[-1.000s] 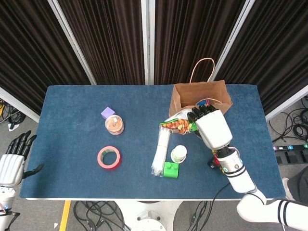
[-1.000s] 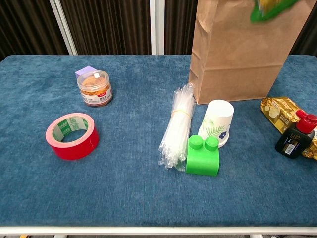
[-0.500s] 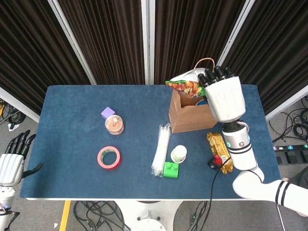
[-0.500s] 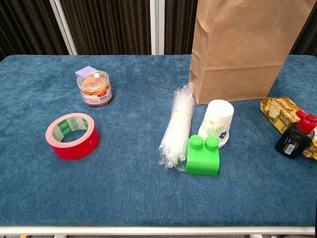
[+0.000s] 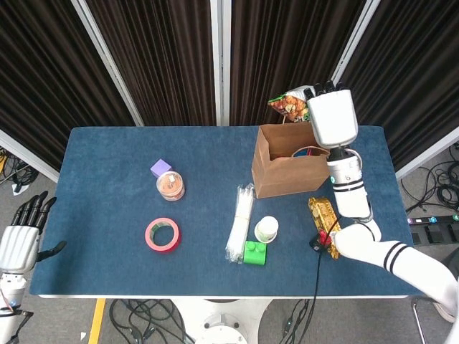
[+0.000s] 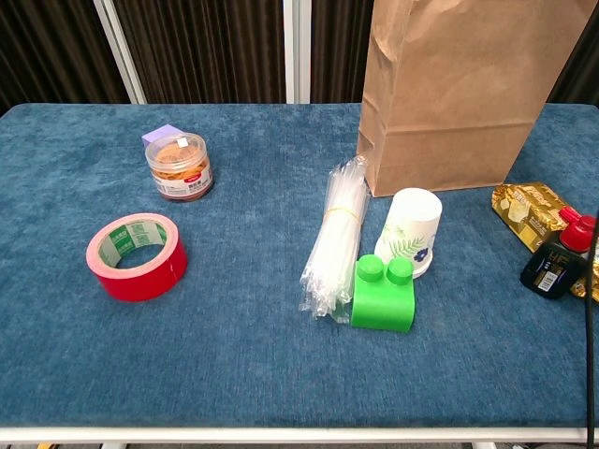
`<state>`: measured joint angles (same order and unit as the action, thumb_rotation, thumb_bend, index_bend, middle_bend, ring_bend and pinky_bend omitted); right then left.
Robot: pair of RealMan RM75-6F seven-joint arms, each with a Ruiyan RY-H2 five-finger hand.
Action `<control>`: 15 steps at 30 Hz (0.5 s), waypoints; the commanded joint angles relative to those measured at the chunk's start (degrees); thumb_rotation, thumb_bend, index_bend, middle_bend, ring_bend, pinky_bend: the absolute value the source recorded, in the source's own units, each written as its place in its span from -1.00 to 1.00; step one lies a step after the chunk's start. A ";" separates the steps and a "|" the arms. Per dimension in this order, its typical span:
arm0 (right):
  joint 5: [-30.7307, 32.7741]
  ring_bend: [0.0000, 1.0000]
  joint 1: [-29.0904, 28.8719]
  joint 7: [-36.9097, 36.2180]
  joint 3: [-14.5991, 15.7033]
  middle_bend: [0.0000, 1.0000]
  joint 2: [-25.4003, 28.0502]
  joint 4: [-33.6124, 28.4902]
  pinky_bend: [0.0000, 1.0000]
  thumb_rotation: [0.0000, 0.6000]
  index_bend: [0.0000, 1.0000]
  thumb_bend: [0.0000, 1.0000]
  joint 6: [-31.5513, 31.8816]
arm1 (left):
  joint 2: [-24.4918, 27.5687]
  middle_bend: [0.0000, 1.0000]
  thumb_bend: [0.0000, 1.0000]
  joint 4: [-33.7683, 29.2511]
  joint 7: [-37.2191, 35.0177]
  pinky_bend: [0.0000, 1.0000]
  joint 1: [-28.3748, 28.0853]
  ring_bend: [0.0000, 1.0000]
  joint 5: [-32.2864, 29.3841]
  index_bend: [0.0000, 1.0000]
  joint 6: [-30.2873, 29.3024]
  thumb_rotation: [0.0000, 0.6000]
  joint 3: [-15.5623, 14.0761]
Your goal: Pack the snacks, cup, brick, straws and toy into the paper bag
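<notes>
One snack bag [image 5: 290,106] is gripped in the right hand [image 5: 331,118], held high over the far rim of the paper bag [image 5: 290,169] near the table's far right edge, likely to clear it before dropping. Left hand [image 5: 20,240] idle, fingers apart, off the left edge.

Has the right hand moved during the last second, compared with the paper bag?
Yes. The right hand, holding the snack bag, was in front of the paper bag; now it is raised above the bag's far edge.
</notes>
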<state>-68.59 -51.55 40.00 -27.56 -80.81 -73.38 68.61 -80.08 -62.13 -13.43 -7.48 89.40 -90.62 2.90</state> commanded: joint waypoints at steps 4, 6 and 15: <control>4.04 -0.04 -0.60 -2.20 0.56 0.16 -0.03 -1.23 0.20 1.00 0.36 -0.71 -3.21 | -0.21 -0.79 -0.63 0.75 -1.06 -0.73 0.07 -0.98 -0.17 -0.77 0.44 1.00 -0.22; 5.06 -0.07 -0.48 -2.19 0.65 0.14 0.53 -2.18 0.16 1.00 0.33 -0.83 -3.66 | -0.20 -0.79 -0.63 1.02 -1.29 -0.73 0.14 -0.98 -0.12 -0.77 0.24 1.00 -0.21; 7.98 -0.16 -0.23 -0.79 2.04 0.05 2.98 -5.63 0.05 1.00 0.22 -1.00 -4.56 | -0.08 -0.79 -0.63 1.89 -2.64 -0.73 0.88 -0.98 0.24 -0.77 -1.16 1.00 -0.44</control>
<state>-60.73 -51.79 39.14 -25.64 -77.95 -78.87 63.98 -80.21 -60.38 -15.91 -6.72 89.57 -91.64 2.55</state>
